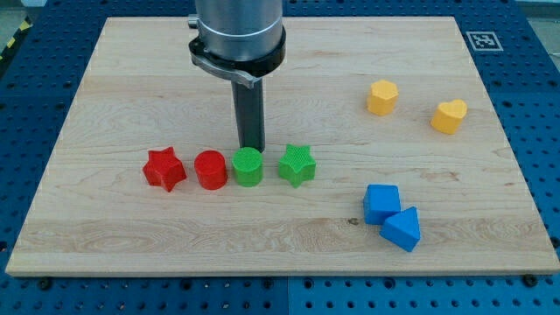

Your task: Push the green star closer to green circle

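The green star (297,164) lies on the wooden board (122,79), a little right of the board's middle. The green circle (248,167) stands just to its left, a narrow gap between them. My tip (253,148) is at the top edge of the green circle, just behind it and up-left of the star. The rod hangs straight down from the arm's grey body at the view's top.
A red circle (211,170) and a red star (164,169) continue the row to the left of the green circle. A yellow hexagon (382,96) and a yellow heart (449,115) lie at upper right. A blue cube (381,203) and a blue triangle (402,228) lie at lower right.
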### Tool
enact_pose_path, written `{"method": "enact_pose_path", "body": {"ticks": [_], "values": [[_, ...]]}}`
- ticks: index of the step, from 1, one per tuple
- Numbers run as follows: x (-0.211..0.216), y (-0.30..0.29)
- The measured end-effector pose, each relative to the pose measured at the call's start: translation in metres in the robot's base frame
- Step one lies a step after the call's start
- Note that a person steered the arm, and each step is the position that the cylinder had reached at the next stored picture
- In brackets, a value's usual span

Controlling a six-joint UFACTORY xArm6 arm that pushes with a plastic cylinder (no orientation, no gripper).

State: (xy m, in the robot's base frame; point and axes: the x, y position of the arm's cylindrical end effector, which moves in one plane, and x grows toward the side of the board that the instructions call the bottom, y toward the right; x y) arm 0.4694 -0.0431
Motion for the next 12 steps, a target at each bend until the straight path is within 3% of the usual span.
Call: {"method": "enact_pose_path", "body": {"ticks": [2, 4, 5, 6, 7, 9, 12], "values": [[-0.007, 0.001], [-0.088, 0.035], [-0.130, 0.082], [-0.143, 0.157], [-0.132, 0.211], [-0.096, 0.209], [-0.096, 0.162]]}}
